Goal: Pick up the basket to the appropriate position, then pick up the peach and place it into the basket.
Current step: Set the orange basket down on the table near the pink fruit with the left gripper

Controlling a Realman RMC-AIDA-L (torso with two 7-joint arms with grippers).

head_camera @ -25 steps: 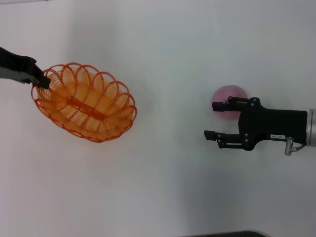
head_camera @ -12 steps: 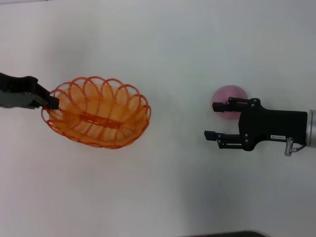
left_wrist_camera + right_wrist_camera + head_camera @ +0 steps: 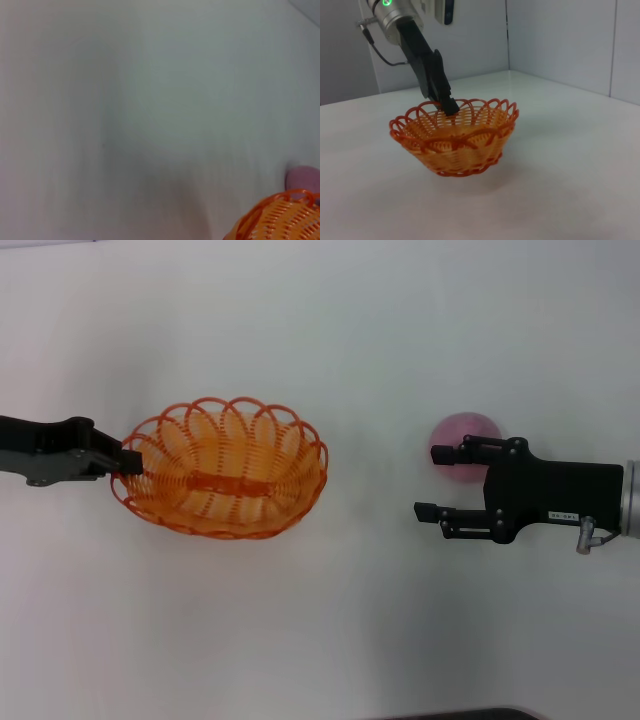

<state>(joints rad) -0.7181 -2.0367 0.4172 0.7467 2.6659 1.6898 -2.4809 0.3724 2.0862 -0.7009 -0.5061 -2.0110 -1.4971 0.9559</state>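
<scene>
Presently the left hand [image 3: 125, 462] grips the basket [image 3: 225, 480] rim, while the right hand [image 3: 432, 483], fingers spread and empty, has the peach [image 3: 462, 430] just beside its far finger.

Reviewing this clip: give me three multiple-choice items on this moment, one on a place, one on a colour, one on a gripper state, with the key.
1. Where is the peach?
A. inside the basket
B. on the table beside the right gripper
C. held by the left gripper

2. What colour is the basket?
A. orange
B. blue
C. green

3. What is the state of the right gripper?
A. shut on the peach
B. shut on the basket
C. open, holding nothing

Key: 1 B, the head view shows the peach on the table, by one finger. 2 A, its wire loops are orange in every view. 3 C, its fingers stand apart with nothing between them, while the left gripper is clamped on the basket's rim.
</scene>
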